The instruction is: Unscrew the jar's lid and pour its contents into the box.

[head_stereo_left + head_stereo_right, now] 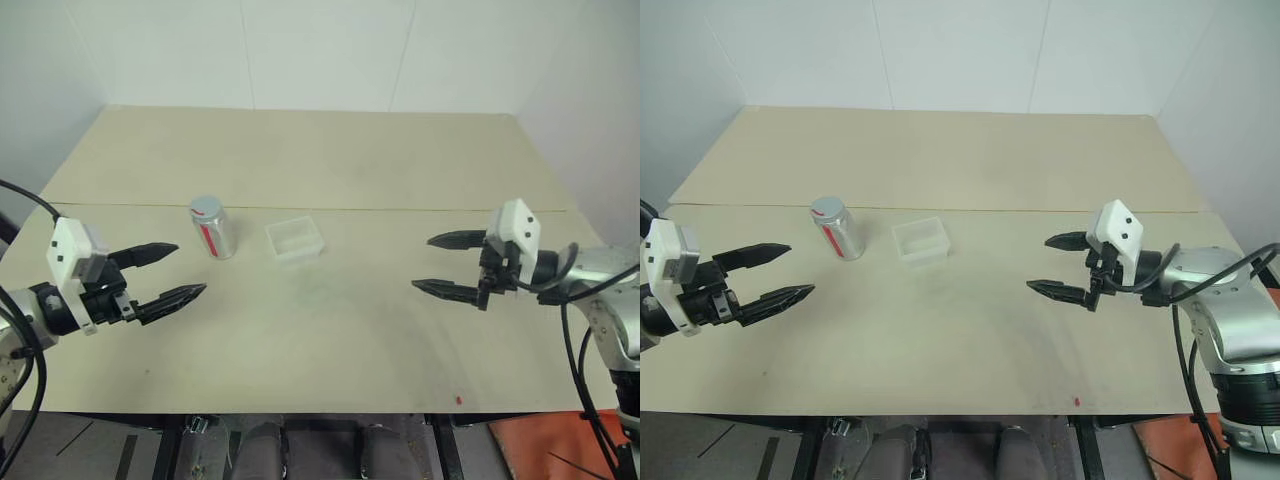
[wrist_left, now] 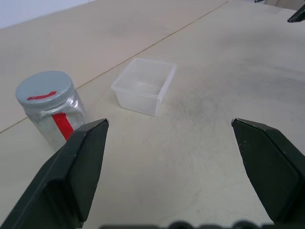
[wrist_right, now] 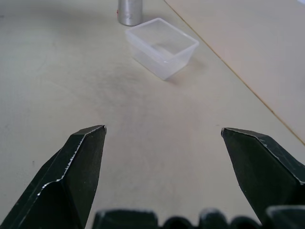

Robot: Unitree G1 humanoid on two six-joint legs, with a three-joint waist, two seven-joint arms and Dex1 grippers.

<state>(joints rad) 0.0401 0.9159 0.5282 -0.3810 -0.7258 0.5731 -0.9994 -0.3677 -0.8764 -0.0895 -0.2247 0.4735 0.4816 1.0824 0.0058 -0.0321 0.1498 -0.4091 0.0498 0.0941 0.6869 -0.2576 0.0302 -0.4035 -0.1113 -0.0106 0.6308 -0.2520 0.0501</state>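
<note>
The jar [image 1: 212,228] stands upright on the table, silvery with a red and white stripe, and the grey lid [image 2: 45,88] sits on its top. Just to its right lies the clear plastic box [image 1: 295,239], empty as far as I can see. My left gripper [image 1: 172,270] hovers open at the left, short of the jar, its fingers pointing toward it. My right gripper [image 1: 432,264] hangs open at the right, well clear of the box, pointing left. The jar [image 3: 130,11] and the box [image 3: 162,46] also lie ahead of the right fingers. The contents are hidden inside the jar.
The beige table [image 1: 330,340] has a seam [image 1: 400,209] running across behind the jar and box. A tiny red speck [image 1: 459,400] lies near the front edge. White walls close the back and sides.
</note>
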